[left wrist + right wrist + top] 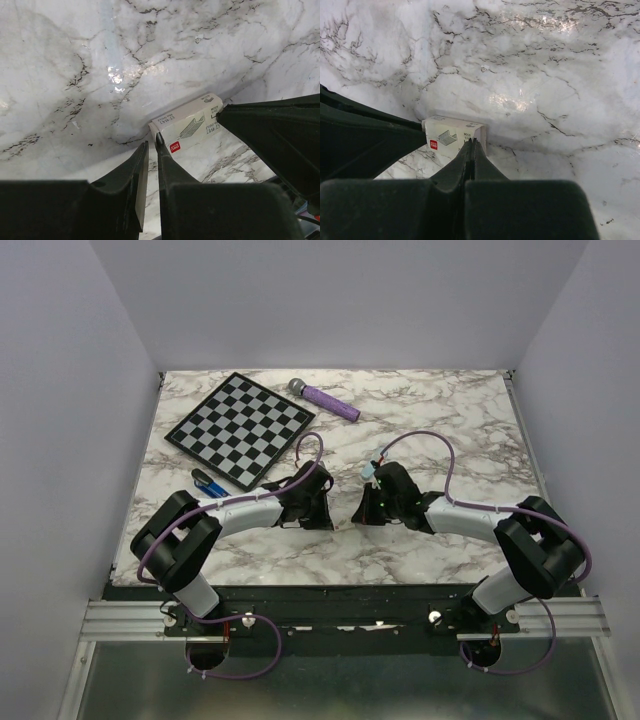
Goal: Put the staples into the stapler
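Note:
A small white staples box [187, 125] lies flat on the marble between both grippers; it also shows in the right wrist view [447, 137]. My left gripper [152, 139] sits at the box's left end. Its jaws stand a narrow slit apart with only marble showing between them, and one fingertip [159, 136] touches the box corner. My right gripper [472, 142] is shut, its tips against the box's other end. From above, the box shows between both grippers [325, 510] [365, 508]. The dark blue stapler [208, 483] lies apart at the table's left, below the chessboard.
A black-and-white chessboard [240, 428] lies at the back left. A purple microphone [325, 400] lies behind the grippers. Each arm's black gripper fills one side of the other's wrist view [280, 140] [360, 140]. Grey walls close the table on three sides.

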